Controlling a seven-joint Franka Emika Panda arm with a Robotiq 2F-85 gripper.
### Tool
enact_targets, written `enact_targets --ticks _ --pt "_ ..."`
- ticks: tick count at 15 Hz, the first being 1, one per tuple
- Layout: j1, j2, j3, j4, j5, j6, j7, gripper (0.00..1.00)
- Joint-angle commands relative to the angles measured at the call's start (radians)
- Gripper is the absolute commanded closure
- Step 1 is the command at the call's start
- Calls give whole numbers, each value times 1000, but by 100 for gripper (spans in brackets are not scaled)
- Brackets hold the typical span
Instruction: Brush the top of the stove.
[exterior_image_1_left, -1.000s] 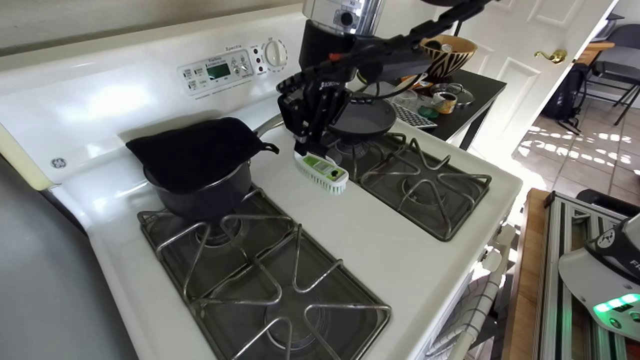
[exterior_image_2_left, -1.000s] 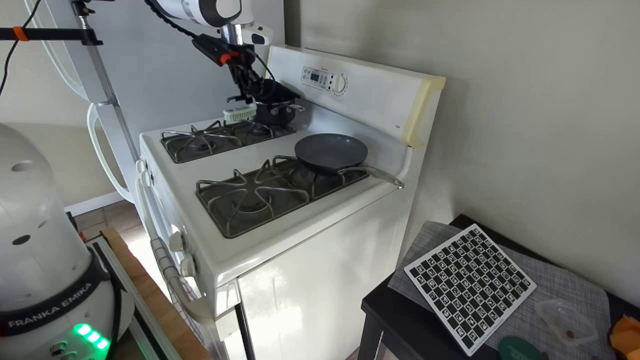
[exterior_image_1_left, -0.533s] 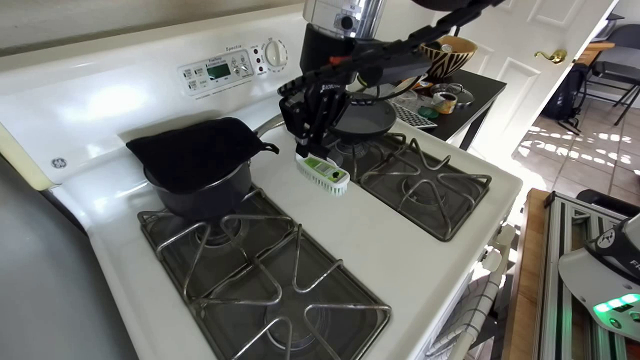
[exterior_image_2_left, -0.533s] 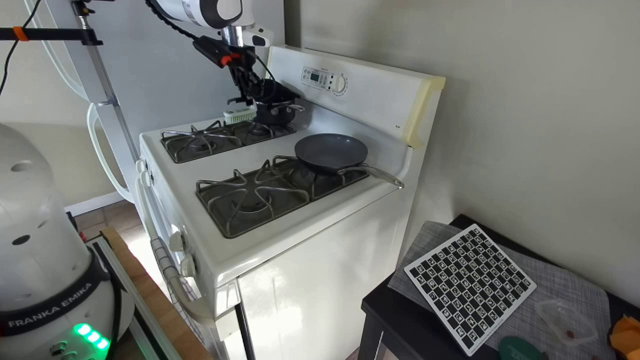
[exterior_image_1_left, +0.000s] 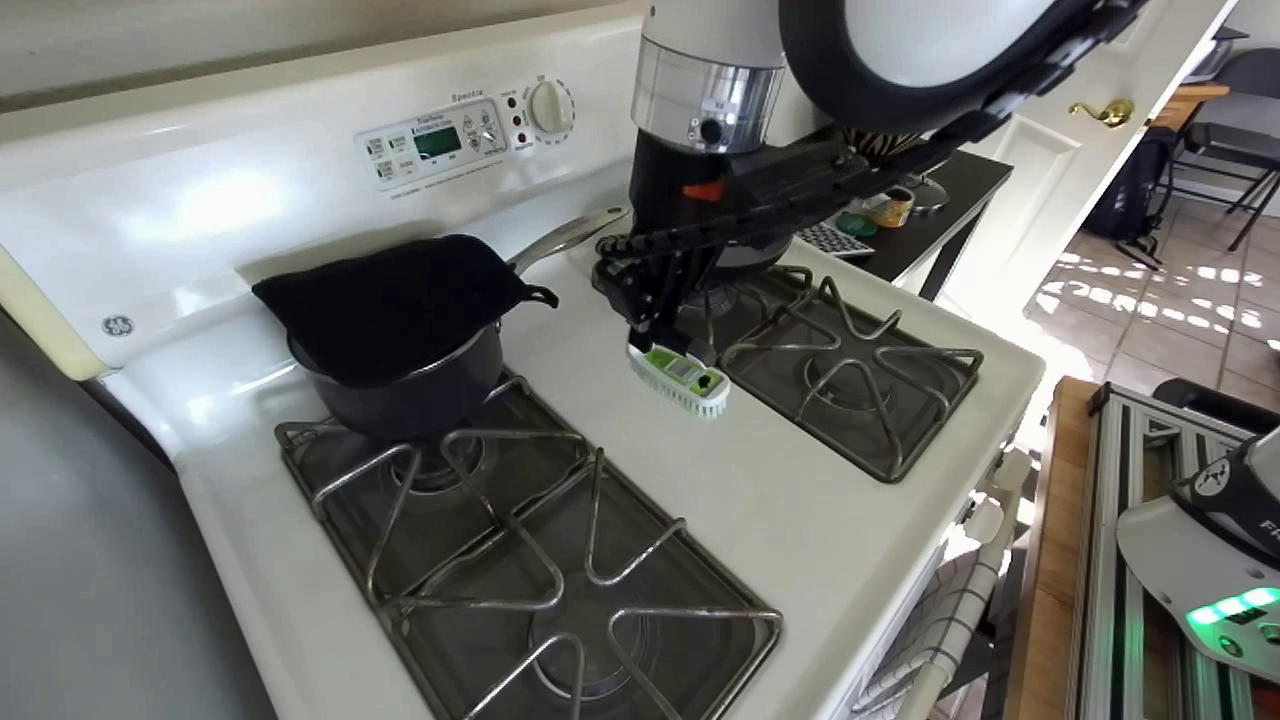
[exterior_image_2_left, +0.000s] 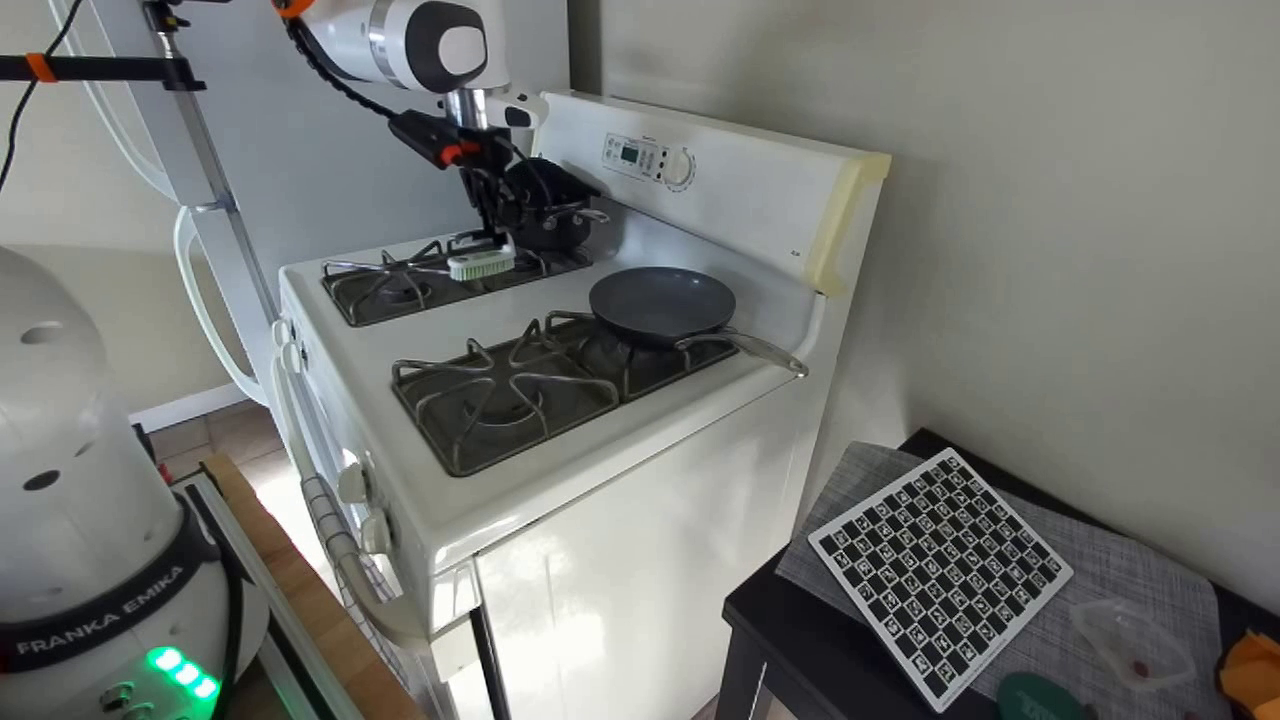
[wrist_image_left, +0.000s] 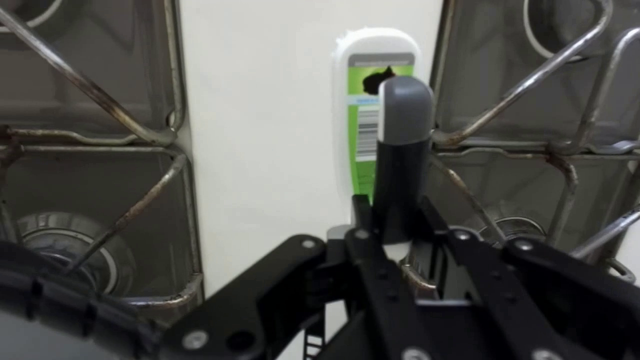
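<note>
top of the stove: white strip between two dark grate sections | brush: over the strip, contact unclear | gripper: jaws narrow, clasping brush's handle | in an exterior view: pot at left grate section's far end; white door, sunlit tiled floor far right

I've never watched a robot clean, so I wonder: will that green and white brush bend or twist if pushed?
The brush is likely stiff: it looks like moulded plastic. Its pale bristles, in separate tufts, will probably splay. It may also twist, since the gripper holds it toward one end.
</note>
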Motion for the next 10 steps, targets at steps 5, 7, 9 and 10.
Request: enact_targets --ticks 5,7,9,10 --pt "-16 26 -26 -96 -85 203 67 96" --pt "-14 40 -30 -110 -72 247 62 96" --pt "-12 53 -35 -122 -70 285 62 96" --pt "-11 57 -37 -129 -66 305 63 96"
